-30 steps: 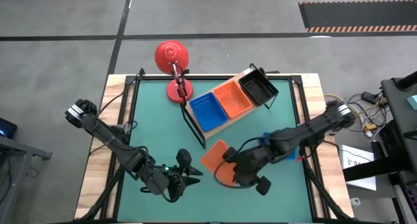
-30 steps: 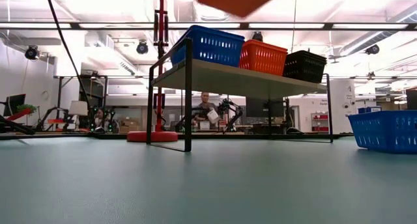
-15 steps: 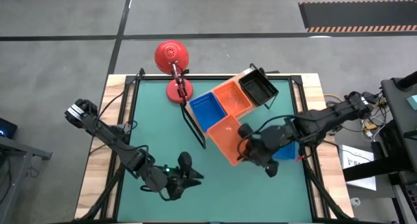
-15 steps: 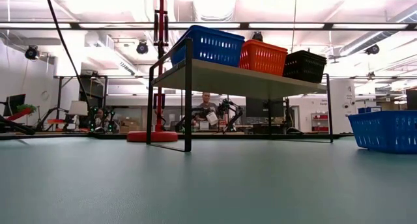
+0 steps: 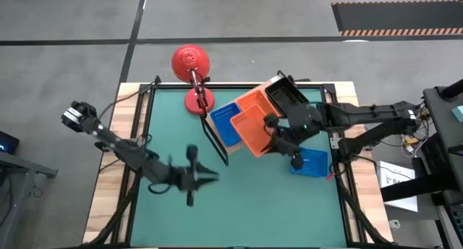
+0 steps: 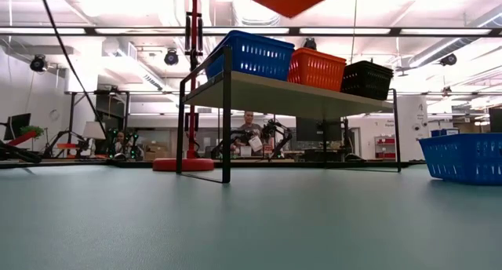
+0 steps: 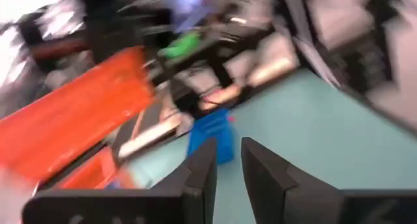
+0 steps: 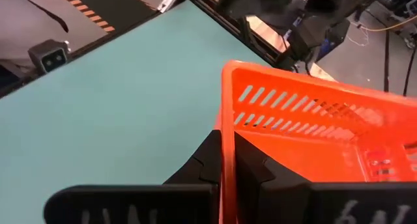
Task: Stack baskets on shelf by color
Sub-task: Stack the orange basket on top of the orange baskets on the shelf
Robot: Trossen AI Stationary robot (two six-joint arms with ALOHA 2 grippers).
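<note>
The right gripper (image 8: pixel 225 160) is pinching 1 orange basket's (image 5: pixel 255 130) wall, carrying it above the shelf (image 5: pixel 271 86); the thin edge-grip is risking a tilted, slipping drop.

Orange basket (image 5: pixel 254 129) tilted above shelf (image 5: pixel 255 138) – blue, orange, black baskets on board; blue basket (image 5: pixel 309 161) on mat

A red lamp (image 5: pixel 189 63) stands on the green mat (image 5: pixel 173 140).
</note>
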